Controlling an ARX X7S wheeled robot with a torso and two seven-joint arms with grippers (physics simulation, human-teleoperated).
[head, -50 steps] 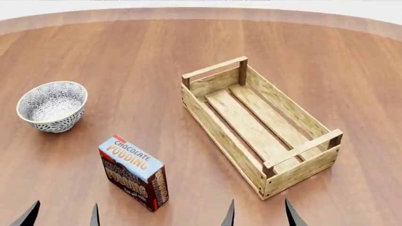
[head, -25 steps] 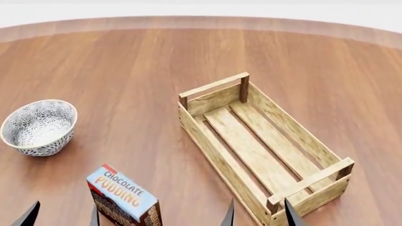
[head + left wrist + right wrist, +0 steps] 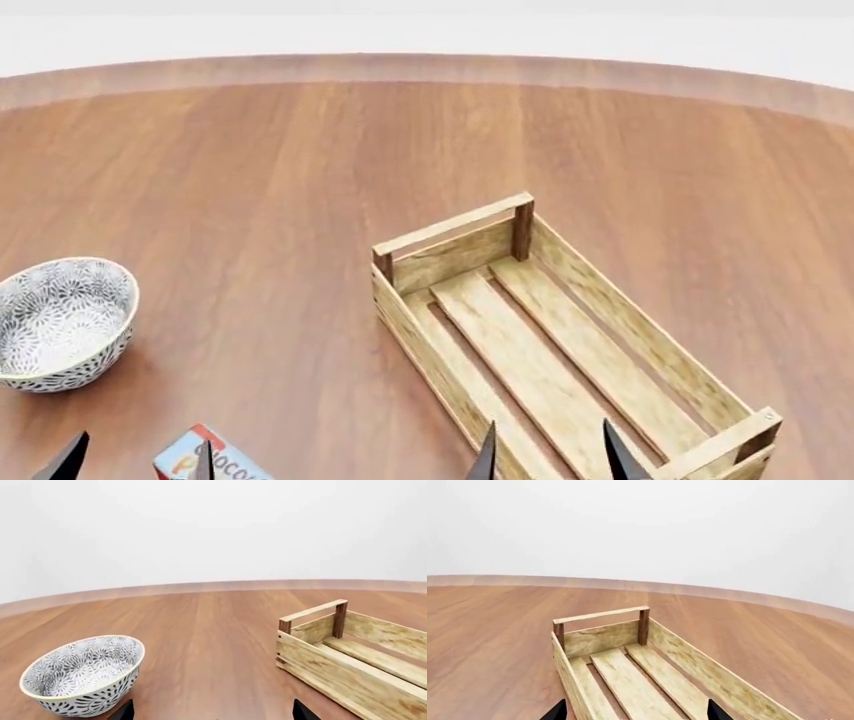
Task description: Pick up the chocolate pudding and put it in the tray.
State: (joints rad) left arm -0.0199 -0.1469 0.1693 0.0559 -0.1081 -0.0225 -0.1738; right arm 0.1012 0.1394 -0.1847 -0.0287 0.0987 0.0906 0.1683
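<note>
Between the left gripper's [image 3: 134, 458] parted, empty fingers, the chocolate pudding [image 3: 203, 459] stands on the table [image 3: 267, 180]. Likely light, stiff cardboard; pinch its broad faces. Right fingers [image 3: 617, 455] spread over the tray [image 3: 441, 235].

Pale wood tray [image 3: 454, 235]; grey-white leaf-patterned bowl [image 3: 60, 322]; blue, red-trimmed pudding [image 3: 200, 462]; red-brown grained table [image 3: 267, 180]; black fingertips [image 3: 487, 458].

L gripper [image 3: 134, 458], R gripper [image 3: 547, 452], black pointed tips, matte, no markings
</note>
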